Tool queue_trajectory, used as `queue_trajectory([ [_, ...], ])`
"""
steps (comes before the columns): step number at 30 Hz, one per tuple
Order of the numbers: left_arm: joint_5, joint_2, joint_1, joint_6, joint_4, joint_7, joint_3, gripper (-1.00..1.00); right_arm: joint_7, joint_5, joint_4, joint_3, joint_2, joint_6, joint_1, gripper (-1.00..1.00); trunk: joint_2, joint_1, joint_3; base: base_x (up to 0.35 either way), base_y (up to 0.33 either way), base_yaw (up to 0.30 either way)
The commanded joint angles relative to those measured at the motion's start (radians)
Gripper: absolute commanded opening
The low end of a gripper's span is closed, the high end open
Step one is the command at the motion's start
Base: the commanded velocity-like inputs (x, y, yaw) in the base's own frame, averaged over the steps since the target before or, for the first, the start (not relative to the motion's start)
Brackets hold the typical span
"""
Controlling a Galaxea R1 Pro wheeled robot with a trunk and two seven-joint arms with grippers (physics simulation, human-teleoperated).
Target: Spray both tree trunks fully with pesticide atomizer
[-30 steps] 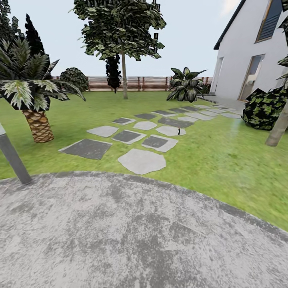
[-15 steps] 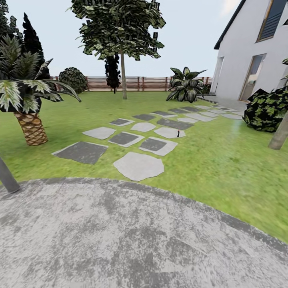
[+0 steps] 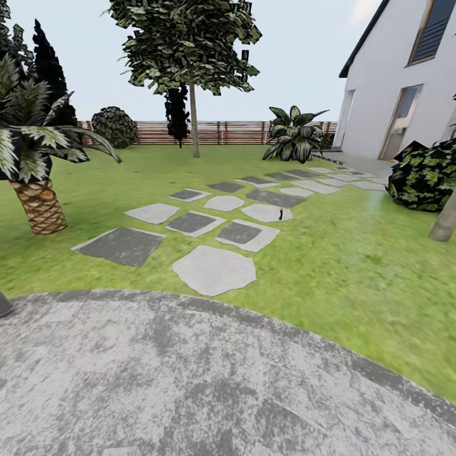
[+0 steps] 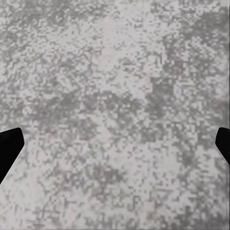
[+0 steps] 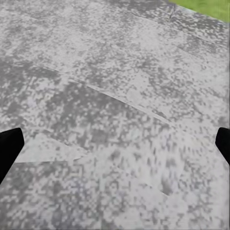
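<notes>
- Left pincer [image 4: 115, 143]: fingers spread wide over grey paving, holding nothing.
- Right pincer [image 5: 115, 143]: likewise spread.
- Small dark atomizer [image 3: 280, 214] stands on a stepping stone [image 3: 266, 212], on the lawn [image 3: 354, 253].
- Tree trunk [image 3: 444, 221] at right.

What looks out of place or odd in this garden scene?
One small dark upright object stands alone on a grey paving stone in the lawn; too small to identify. Nothing else looks spilled, damaged or askew.

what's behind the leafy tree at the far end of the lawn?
Behind the tree runs the slatted fence, with a dark narrow tree just beside the trunk. Sky above. Whatever lies beyond the fence is hidden by the slats.
</notes>
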Motion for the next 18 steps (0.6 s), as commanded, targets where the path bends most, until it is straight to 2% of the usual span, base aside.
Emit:
queue_trajectory([
  [1, 0.0, 0.0, 0.0, 0.0, 0.0, 0.0, 0.0, 1.0, 0.0, 0.0, 0.0, 0.0, 0.0, 0.0, 0.0, 1.0, 0.0, 0.0, 0.0, 0.288, -0.144, 0.0],
  [18, 0.0, 0.0, 0.0, 0.001, 0.0, 0.001, 0.0, 1.0, 0.0, 0.0, 0.0, 0.0, 0.0, 0.0, 0.0, 1.0, 0.0, 0.0, 0.0, 0.287, -0.144, 0.0],
])
